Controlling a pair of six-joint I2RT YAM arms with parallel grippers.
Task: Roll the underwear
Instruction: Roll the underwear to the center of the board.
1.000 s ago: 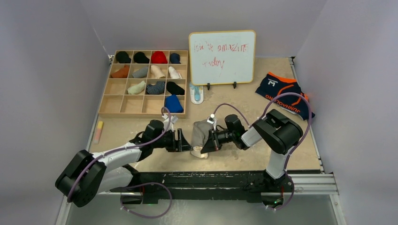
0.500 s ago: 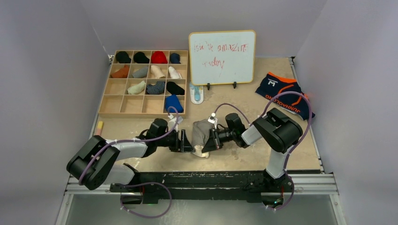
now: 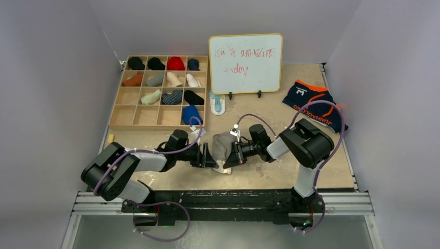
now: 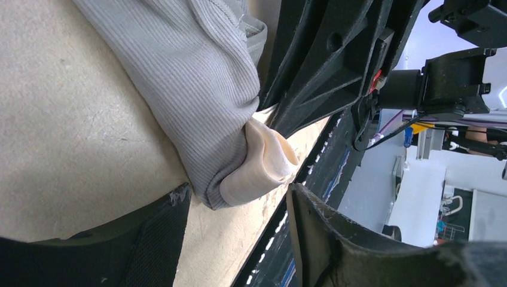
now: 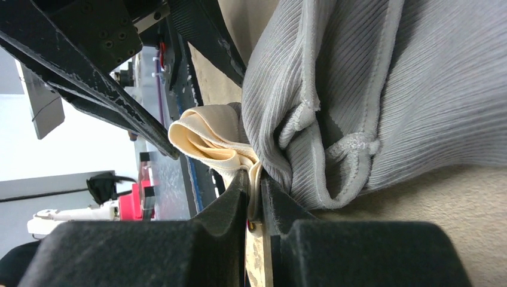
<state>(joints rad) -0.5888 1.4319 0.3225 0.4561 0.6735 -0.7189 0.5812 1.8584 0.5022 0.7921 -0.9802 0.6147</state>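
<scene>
The beige, scuffed table (image 3: 270, 174) sits inside plain pale grey walls (image 3: 52, 78), with a metal rail (image 3: 342, 199) along its near edge. Far to the left of the jaws a small yellow object (image 3: 110, 138) lies at the table's edge, too small to identify. Behind the left jaws a wooden tray (image 3: 117, 111) holds rolled items in some of its compartments. The left gripper (image 3: 210, 155) lies low over the table, pointing right. Its jaws stand wide apart, and the near end of the grey brief (image 3: 223, 144) sits between them with neither finger (image 4: 161, 239) pressing on it. That brief is bunched into a loose roll between the two grippers. In the left wrist view a cream lining (image 4: 263, 161) pokes out of its end. The right gripper (image 3: 229, 157) points left at the same end. Its jaws are almost together and pinch a thin edge of the cream lining, as the right wrist view (image 5: 254, 179) shows. Behind the jaws a whiteboard (image 3: 246, 62) stands with red scrawl that is hard to read, and a small blue and white thing (image 3: 218, 104) lies at its foot, its kind unclear. The navy brief (image 3: 311, 104) with orange trim lies flat well behind and to the right of the right jaws, partly crossed by that arm's cable. How far the grey roll is wound cannot be told, as the grippers cover its near end from above.
</scene>
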